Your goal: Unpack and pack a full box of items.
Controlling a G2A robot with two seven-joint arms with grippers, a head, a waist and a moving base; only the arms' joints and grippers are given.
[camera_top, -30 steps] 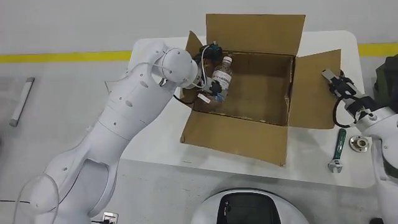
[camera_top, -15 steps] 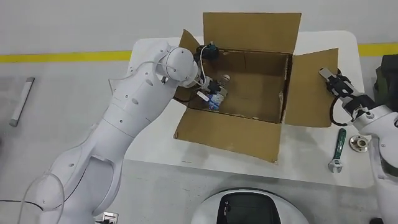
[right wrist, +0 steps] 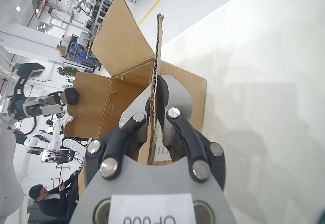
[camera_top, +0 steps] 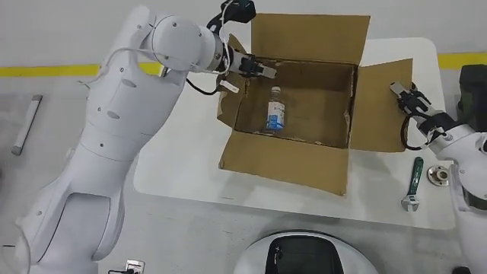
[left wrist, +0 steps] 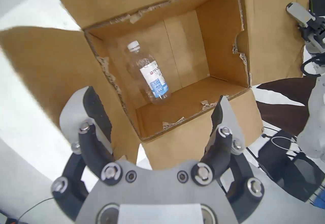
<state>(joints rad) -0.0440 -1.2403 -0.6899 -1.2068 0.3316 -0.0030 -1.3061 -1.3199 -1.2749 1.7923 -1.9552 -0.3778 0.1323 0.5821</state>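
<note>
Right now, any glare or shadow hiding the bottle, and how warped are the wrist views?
Top view: even light, no glare; the water bottle lies lit on the floor of the cardboard box. Left wrist view: edges bow around the open left gripper; bottle unobscured. Right wrist view: same bowing; soft shadows on the white table beside the right gripper, shut on a box flap.

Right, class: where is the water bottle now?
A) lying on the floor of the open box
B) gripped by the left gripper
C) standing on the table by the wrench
A: the water bottle lies on its side on the floor of the box, and the left gripper is open and empty.
</note>
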